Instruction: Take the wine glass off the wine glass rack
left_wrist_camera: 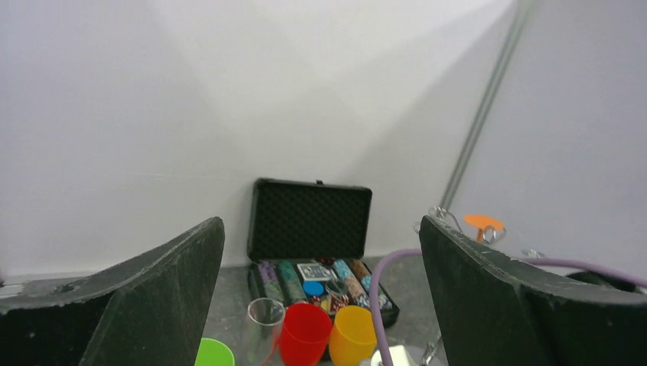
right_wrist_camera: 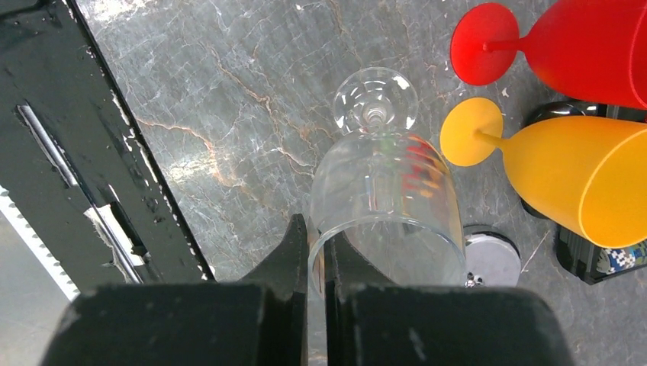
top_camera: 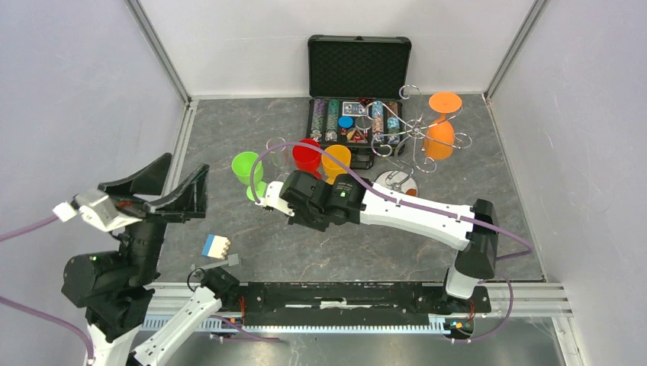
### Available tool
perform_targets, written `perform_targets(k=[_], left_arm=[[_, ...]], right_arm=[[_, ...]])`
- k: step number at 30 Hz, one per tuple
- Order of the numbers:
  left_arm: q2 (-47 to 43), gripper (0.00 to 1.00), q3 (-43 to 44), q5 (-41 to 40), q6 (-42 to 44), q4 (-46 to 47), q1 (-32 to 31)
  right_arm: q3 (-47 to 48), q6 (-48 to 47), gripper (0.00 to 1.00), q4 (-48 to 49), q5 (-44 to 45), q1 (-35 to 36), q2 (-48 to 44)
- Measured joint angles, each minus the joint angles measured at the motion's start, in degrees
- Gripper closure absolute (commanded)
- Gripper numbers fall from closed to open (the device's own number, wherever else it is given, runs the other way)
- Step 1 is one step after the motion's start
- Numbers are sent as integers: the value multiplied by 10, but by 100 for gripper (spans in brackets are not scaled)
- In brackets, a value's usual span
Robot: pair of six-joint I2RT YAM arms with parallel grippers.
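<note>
Two arms rise from the near edge of the worktop (top_camera: 343,248), a grey marbled sheet. Toward the near-left corner lies a small blue-and-white block (top_camera: 216,245). Above that corner the left end effector (top_camera: 187,168) hangs raised, its fingers spread wide apart with nothing between them.

From the near-right corner the right arm reaches leftward across the middle of the worktop. The right end effector (right_wrist_camera: 314,229) has its fingers pressed together on a clear wine glass (right_wrist_camera: 381,183), pinching the wall of the bowl at the rim. The mouth of this glass faces the wrist camera and its round foot points down at the worktop. Whether the foot rests on the surface cannot be told. It is off the wine glass rack (top_camera: 397,183) and well apart from it, left of the worktop's centre.

Just beyond stand three coloured glasses in a row, upright: a green glass (top_camera: 246,166) on the left, a red glass (top_camera: 307,155) in the middle, a yellow glass (top_camera: 336,160) on the right. In the left wrist view a clear cup (left_wrist_camera: 265,316) shows just left of the red one; whether it is the one in the grip cannot be told.

Against the far edge sits an open black case (top_camera: 358,69), lid upright, with rows of chips inside. Just right of it, toward the far-right corner, the rack stands on its shiny round base. An orange wine glass (top_camera: 440,137) hangs upside down from one of its hooks, foot uppermost.
</note>
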Motion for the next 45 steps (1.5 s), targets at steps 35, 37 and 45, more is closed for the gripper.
perform_targets(k=[35, 37, 45], left_arm=[[-51, 0, -34, -104, 9, 36, 0], [-50, 0, -34, -104, 9, 36, 0], [-31, 0, -19, -85, 8, 16, 0]], right_arm=[[62, -5, 45, -23, 41, -30, 58], [63, -3, 40, -17, 40, -32, 55], [63, 6, 28, 32, 17, -38, -28]])
